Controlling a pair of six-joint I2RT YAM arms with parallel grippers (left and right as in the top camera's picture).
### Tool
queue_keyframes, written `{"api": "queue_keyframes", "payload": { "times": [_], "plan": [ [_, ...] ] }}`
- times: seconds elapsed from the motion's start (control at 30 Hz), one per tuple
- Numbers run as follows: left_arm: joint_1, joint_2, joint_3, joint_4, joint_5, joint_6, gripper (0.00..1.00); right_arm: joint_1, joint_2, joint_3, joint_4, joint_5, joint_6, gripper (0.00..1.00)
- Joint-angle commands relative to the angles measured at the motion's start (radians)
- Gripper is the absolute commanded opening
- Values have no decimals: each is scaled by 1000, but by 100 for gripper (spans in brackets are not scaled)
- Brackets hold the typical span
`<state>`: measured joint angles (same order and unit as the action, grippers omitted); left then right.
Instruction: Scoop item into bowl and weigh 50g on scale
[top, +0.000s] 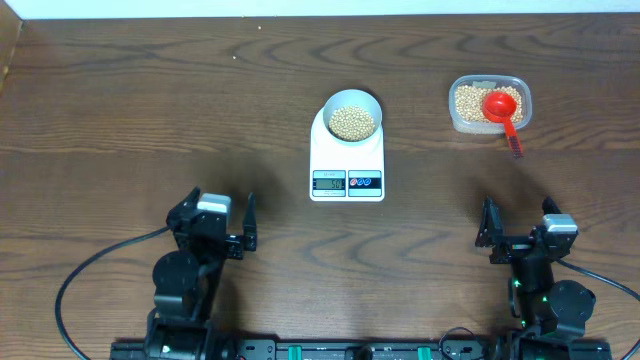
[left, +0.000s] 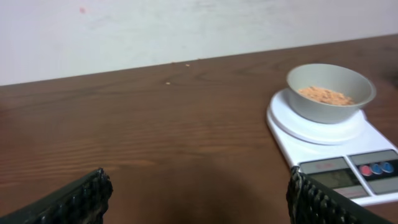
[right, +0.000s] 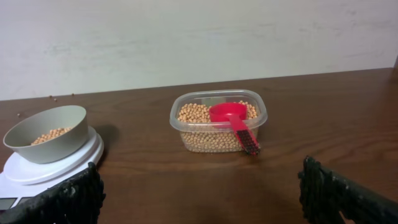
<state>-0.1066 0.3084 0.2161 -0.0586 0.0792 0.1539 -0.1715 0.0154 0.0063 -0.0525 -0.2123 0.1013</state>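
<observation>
Two arms sit at the near edge of the dark wooden bench (top: 120, 100), one toward each side. Furthest left, the left claw (top: 220, 200) hangs well above bare wood with its jaws spread wide and nothing between them. Its wrist view shows the ribbed black fingers (left: 74, 202) at the bottom corners with only wood grain in the gap.

Ahead of it and to its right lies the scale (top: 347, 158), flat and white, near the middle of the bench and well apart from either claw. Its grey display (top: 329, 181) faces the arms, with coloured buttons (top: 365, 181) just beside it; the digits are too small to read. The bowl (top: 350, 96) stands upright on the far end of the scale's platform. A layer of tan beans (top: 352, 122) covers its bottom, well below the rim.

Further right, toward the far side, a clear plastic tub (top: 453, 108) rests on the bench apart from the scale, holding more of the same beans. A red scoop (top: 500, 104) lies in the tub, its cup on the beans and its handle over the near rim, pointing toward the right arm.

Furthest right, the right claw (top: 518, 208) is likewise fully spread and empty, with the tub ahead of it and the scale off to its left.
</observation>
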Motion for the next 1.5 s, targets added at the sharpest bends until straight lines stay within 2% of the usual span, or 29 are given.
{"api": "queue_keyframes", "payload": {
  "times": [0.0, 0.2, 0.57, 0.77, 1.13, 1.47],
  "plan": [
    [37, -53, -45, 8, -4, -10, 92, 16, -5, -1, -5, 0, -2, 99],
    [66, -123, -111, 8, -5, -10, 92, 16, -5, -1, -5, 0, -2, 99],
    [113, -137, -212, 4, -5, -8, 92, 16, -5, -1, -5, 0, -2, 99],
    [113, -138, -212, -8, -50, 2, 92, 16, -5, -1, -5, 0, -2, 99],
    [113, -243, -212, -14, -73, 10, 92, 16, -5, -1, -5, 0, -2, 99],
    [113, -258, -212, -14, -72, 9, 92, 16, -5, -1, -5, 0, -2, 99]
  ]
}}
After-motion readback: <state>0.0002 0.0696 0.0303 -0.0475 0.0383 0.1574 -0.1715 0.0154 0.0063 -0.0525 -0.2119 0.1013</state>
